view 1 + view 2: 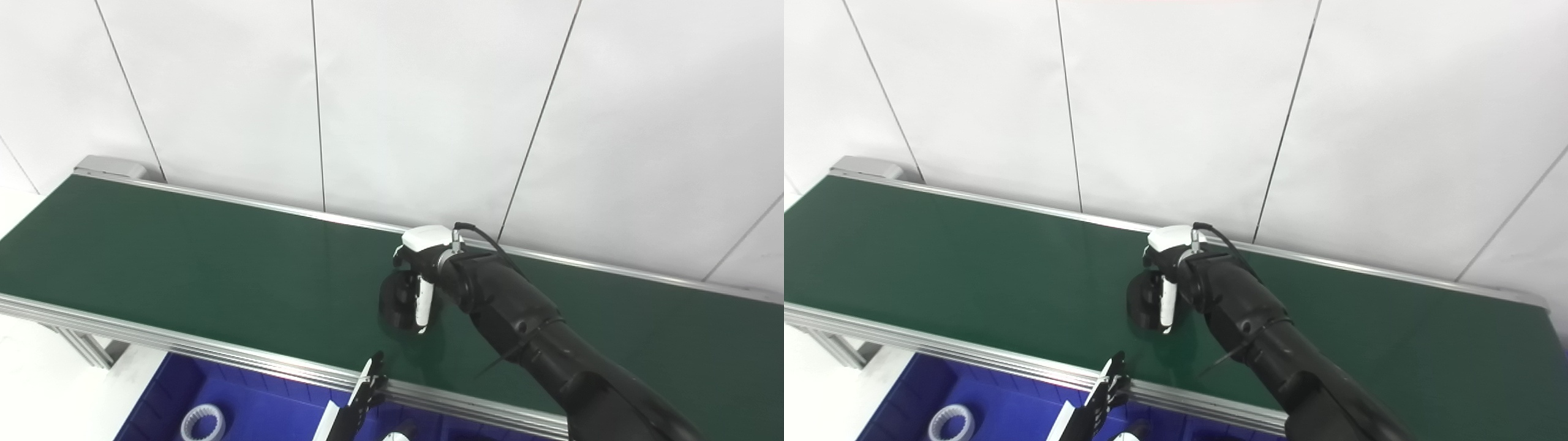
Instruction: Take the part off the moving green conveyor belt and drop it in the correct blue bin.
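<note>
The green conveyor belt point(184, 263) runs from the far left to the right. My right hand point(416, 285) reaches over the middle of the belt, palm down, with its fingers curled around a black round part point(391, 304) that sits at the belt surface. The part is partly hidden by the fingers. My left hand point(365, 389) is at the bottom, by the belt's front rail, above the blue bin point(165, 392). Its fingers are straight and apart, and it holds nothing.
A white ring-shaped part point(205, 422) lies in the blue bin below the belt's front rail point(184, 349). A white wall stands right behind the belt. The belt's left end has a grey cap point(110, 165).
</note>
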Robot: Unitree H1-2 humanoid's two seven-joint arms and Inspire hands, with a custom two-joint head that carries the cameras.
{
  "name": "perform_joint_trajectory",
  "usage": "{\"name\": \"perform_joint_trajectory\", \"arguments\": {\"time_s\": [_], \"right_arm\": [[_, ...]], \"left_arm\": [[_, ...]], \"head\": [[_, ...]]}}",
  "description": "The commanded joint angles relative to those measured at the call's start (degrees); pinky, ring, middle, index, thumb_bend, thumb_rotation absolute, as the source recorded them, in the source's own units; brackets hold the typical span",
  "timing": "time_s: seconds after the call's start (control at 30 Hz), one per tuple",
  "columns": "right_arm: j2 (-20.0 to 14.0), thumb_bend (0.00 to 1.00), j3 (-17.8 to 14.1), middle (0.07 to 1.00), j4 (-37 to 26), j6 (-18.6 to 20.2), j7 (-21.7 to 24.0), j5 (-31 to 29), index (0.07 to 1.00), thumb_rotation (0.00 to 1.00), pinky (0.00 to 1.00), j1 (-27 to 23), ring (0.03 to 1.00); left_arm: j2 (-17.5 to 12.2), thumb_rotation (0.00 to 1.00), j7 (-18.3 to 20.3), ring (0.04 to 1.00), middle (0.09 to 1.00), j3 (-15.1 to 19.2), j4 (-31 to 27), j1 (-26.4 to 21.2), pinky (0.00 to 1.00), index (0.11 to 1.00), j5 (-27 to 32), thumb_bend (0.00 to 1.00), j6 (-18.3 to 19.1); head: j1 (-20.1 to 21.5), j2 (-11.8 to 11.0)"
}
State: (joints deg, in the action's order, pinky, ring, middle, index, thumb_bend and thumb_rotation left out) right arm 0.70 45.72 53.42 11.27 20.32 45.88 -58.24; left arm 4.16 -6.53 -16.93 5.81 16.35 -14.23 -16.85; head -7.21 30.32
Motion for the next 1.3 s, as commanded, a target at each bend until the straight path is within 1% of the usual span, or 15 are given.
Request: {"name": "perform_joint_trajectory", "arguments": {"time_s": [0.0, 0.23, 0.37, 0.4, 0.43, 0.47, 0.53, 0.6, 0.7, 0.77, 0.93, 1.03, 1.1, 1.2, 1.27], "right_arm": [[1.6, 0.57, -0.8, 0.486, -1.8, -1.6, -3.1, 0.2, 0.848, 0.0, 0.29, -0.7, 0.395], [1.6, 0.57, -1.5, 0.485, -2.1, -1.4, -2.9, 0.4, 0.845, 0.0, 0.29, -0.5, 0.393], [1.6, 0.57, -1.6, 0.482, -2.0, -1.9, -3.2, 0.4, 0.841, 0.0, 0.27, -0.4, 0.363], [1.5, 0.75, -1.6, 0.54, -2.0, -2.5, -3.6, 0.4, 0.807, 0.11, 0.3, -0.3, 0.411], [1.4, 0.82, -1.6, 0.604, -2.1, -3.6, -4.0, 0.3, 0.792, 0.16, 0.35, -0.2, 0.476], [1.3, 0.86, -1.7, 0.691, -2.2, -5.0, -4.6, 0.0, 0.778, 0.19, 0.42, -0.1, 0.567], [1.0, 0.89, -1.6, 0.751, -2.7, -7.2, -5.4, -0.3, 0.759, 0.2, 0.49, 0.3, 0.631], [0.7, 0.9, -0.3, 0.719, -3.6, -9.9, -6.1, 0.6, 0.75, 0.2, 0.45, 0.5, 0.592], [0.5, 0.9, 1.2, 0.706, -4.5, -11.8, -6.3, 1.6, 0.736, 0.19, 0.43, 0.7, 0.57], [0.6, 0.9, 2.1, 0.742, -4.3, -12.7, -6.1, 2.2, 0.743, 0.19, 0.49, 0.4, 0.639], [0.3, 0.92, 3.1, 0.712, -3.3, -15.1, -6.4, 3.1, 0.719, 0.19, 0.49, 0.1, 0.617], [0.1, 0.94, 3.1, 0.715, -2.7, -16.4, -5.3, 2.9, 0.678, 0.16, 0.54, 0.0, 0.694], [-0.1, 0.95, 3.8, 0.715, -1.5, -18.2, -4.8, 3.4, 0.66, 0.15, 0.56, -0.4, 0.716], [-0.1, 0.96, 5.0, 0.68, 0.1, -19.7, -4.5, 4.4, 0.597, 0.14, 0.54, -0.9, 0.693], [0.0, 0.97, 5.3, 0.686, 0.7, -19.9, -4.5, 4.8, 0.6, 0.14, 0.54, -1.1, 0.697]], "left_arm": [[11.0, 0.67, -0.2, 0.987, 1.0, -8.0, -1.2, 1.9, 0.9, 1.0, -0.7, 0.58, 0.3], [11.0, 0.67, 0.1, 0.972, 1.0, -7.9, -1.6, 2.0, 0.87, 1.0, 0.0, 0.6, 1.3], [10.9, 0.66, 0.1, 0.976, 1.0, -7.9, -1.5, 1.9, 0.87, 1.0, -0.1, 0.59, 1.2], [10.9, 0.66, 0.1, 0.976, 1.0, -7.9, -1.5, 1.9, 0.87, 1.0, -0.1, 0.59, 1.2], [10.9, 0.67, 0.1, 0.976, 1.0, -7.9, -1.5, 1.9, 0.87, 1.0, -0.1, 0.59, 1.2], [10.9, 0.67, 0.0, 0.979, 1.0, -7.9, -1.4, 1.9, 0.87, 1.0, -0.1, 0.59, 1.2], [10.9, 0.67, 0.0, 0.976, 1.0, -7.9, -1.4, 1.8, 0.87, 1.0, -0.1, 0.59, 1.2], [10.9, 0.66, 0.1, 0.974, 1.0, -7.9, -1.4, 1.8, 0.87, 1.0, 0.0, 0.59, 1.3], [10.8, 0.67, 0.1, 0.979, 1.0, -7.9, -1.4, 1.8, 0.88, 1.0, -0.1, 0.59, 1.6], [10.9, 0.67, 0.1, 0.976, 1.0, -7.9, -1.5, 1.8, 0.87, 1.0, 0.0, 0.59, 1.5], [11.1, 0.66, 0.0, 0.964, 1.0, -8.0, -1.3, 1.7, 0.86, 1.0, -0.1, 0.59, 1.6], [11.2, 0.66, 0.0, 0.959, 1.0, -8.0, -1.3, 1.7, 0.85, 1.0, 0.0, 0.59, 1.8], [11.1, 0.66, 0.1, 0.954, 1.0, -8.0, -1.3, 1.7, 0.85, 1.0, 0.0, 0.58, 1.7], [11.1, 0.65, 0.2, 0.953, 1.0, -8.0, -1.3, 1.7, 0.84, 1.0, 0.2, 0.58, 1.8], [11.1, 0.66, 0.1, 0.95, 1.0, -8.0, -1.4, 1.7, 0.84, 1.0, 0.1, 0.59, 2.0]], "head": [[-0.1, 0.1], [0.2, 0.0], [0.2, -0.1], [0.2, -0.1], [0.2, -0.1], [0.2, -0.1], [0.2, -0.1], [0.1, -0.1], [0.1, -0.1], [0.1, -0.1], [-0.2, -0.1], [-0.2, -0.1], [-0.3, -0.1], [-0.3, -0.1], [-0.3, -0.1]]}}
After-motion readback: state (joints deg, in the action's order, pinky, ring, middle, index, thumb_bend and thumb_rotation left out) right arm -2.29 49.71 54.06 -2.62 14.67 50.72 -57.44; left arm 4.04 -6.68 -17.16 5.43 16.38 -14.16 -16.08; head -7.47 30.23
